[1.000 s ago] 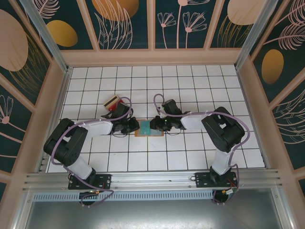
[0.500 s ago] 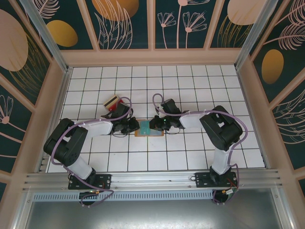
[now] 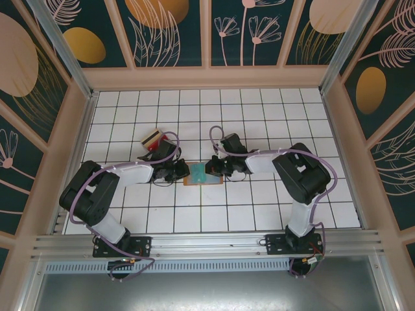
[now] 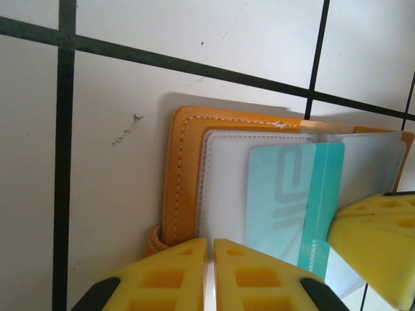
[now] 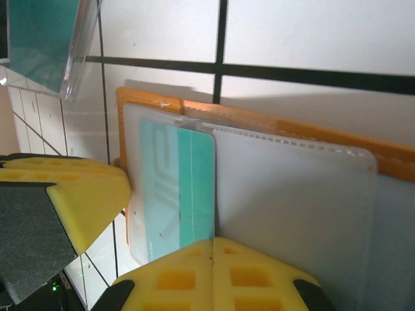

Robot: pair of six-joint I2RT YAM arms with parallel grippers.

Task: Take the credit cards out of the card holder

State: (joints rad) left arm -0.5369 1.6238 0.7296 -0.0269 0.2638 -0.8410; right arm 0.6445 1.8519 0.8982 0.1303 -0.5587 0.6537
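The task is judged to be partly done. In the top view, two credit cards (image 3: 153,140), a tan one lying over a red one, are seen out on the tiled floor (image 3: 259,214), up and to the left of centre and well apart from the card holder (image 3: 202,177). The holder is laid open at the middle of the frame, between the two arms.

One teal card (image 4: 292,201) is not yet freed. In the left wrist view it is seen right of centre, mostly tucked under a clear pocket, with a strip along its right side left bare. Whether other pockets are filled cannot be told.

The left gripper (image 4: 211,272) is seen at the bottom centre of its own view, its yellow pads brought almost together at the holder's left end. Whether a pocket edge is caught between them cannot be told; the holder is judged to be steadied there.

The right gripper (image 5: 213,272) is seen at the bottom centre of its own view, pads pressed together just where the teal card's bare corner ends. Whether the card is actually nipped cannot be told.

What is left is judged to be this: the teal card is to be slid out and laid on the floor, and the remaining pockets are to be checked.
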